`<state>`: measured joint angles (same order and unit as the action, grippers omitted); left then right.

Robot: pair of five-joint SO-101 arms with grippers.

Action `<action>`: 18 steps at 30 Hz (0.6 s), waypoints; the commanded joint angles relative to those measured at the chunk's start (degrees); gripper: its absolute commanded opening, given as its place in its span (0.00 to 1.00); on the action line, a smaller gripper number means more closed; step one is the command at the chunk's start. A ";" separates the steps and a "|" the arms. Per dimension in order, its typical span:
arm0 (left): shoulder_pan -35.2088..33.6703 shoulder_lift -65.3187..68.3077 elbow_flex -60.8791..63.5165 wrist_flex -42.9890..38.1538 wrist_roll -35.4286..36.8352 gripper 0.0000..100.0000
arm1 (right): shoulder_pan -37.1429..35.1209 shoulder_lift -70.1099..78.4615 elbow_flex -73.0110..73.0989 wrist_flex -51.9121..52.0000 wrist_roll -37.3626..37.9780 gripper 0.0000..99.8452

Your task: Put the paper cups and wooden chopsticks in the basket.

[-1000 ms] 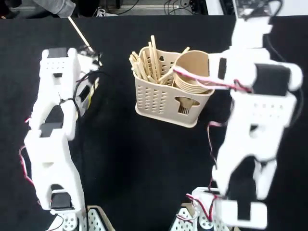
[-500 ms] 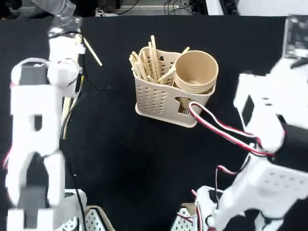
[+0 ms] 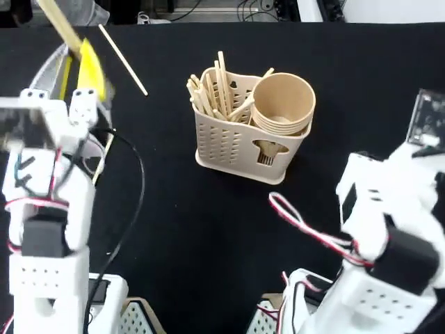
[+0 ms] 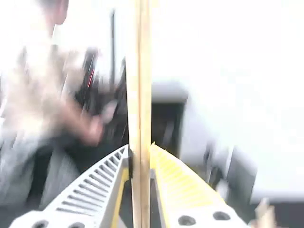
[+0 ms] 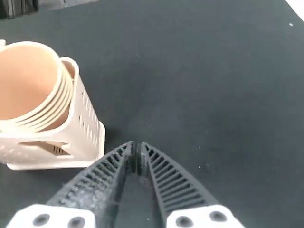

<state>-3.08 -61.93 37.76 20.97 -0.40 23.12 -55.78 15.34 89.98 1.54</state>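
The beige slotted basket (image 3: 236, 142) stands mid-table, holding several wooden chopsticks (image 3: 215, 87) and a stack of paper cups (image 3: 281, 104). My left gripper (image 3: 80, 52) is raised at the far left and shut on one chopstick (image 3: 54, 19), which runs upright between its jaws (image 4: 141, 95). A loose chopstick (image 3: 122, 60) lies on the black table behind it. My right arm (image 3: 389, 216) is at the near right. Its gripper (image 5: 137, 152) is shut and empty, just right of the basket (image 5: 90, 128) and cups (image 5: 28, 80).
Black cloth (image 3: 195, 229) covers the table, with free room in front of the basket. A red and white cable (image 3: 306, 226) loops off the right arm. Another thin wooden stick (image 3: 103, 153) shows beside the left arm.
The left arm lifted off the table with a chopstick in its gripper. The right arm pulled back from the basket toward the near right.
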 commanded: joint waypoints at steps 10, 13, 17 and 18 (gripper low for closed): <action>19.74 -1.93 -1.80 -8.44 0.88 0.03 | -0.35 -21.32 25.71 -18.29 -6.51 0.02; 20.35 0.62 0.75 -14.51 0.97 0.03 | -2.11 -25.36 30.64 -21.36 -6.59 0.02; 20.09 7.74 5.05 -23.82 5.98 0.03 | -3.60 -29.76 34.07 -22.59 -6.51 0.02; 20.09 9.85 5.32 -25.05 6.86 0.03 | -3.60 -30.73 34.42 -22.59 -6.51 0.02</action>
<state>16.44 -58.33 41.71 2.77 2.42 20.48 -84.26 49.10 68.88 -4.70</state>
